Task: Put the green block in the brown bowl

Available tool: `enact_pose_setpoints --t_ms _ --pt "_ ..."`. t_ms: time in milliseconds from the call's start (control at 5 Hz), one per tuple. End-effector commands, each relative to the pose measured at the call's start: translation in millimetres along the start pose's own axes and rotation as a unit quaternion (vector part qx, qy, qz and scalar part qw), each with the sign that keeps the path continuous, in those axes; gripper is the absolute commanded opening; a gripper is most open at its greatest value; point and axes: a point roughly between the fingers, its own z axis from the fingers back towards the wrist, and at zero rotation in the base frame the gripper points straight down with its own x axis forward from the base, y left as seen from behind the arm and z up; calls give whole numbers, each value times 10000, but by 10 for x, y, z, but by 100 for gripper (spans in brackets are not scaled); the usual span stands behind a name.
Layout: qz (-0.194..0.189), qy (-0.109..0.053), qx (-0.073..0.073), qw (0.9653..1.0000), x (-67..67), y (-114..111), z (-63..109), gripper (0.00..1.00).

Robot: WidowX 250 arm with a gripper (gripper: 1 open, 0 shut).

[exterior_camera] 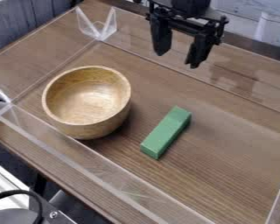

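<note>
Up top, your pincer (181,48) is cut off by the frame edge, so you can't see the arm above it. The desk (236,149) runs out of view on the right and at the bottom. Bottom left, a dark curved shape (25,210) is clipped, too little showing to identify.

Gripper (180,52) pointing straight down, jaws spread wide, holding nothing
</note>
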Motion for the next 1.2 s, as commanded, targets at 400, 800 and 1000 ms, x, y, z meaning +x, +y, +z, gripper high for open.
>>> enact_pose_setpoints --t_ms 400,800,1000 --pt "-423 126 7 9990 -365 -17 -466 100" --pt "-534 118 -40 9985 -416 -41 -742 100" --pt "-564 126 -50 9983 -406 -65 -814 100"
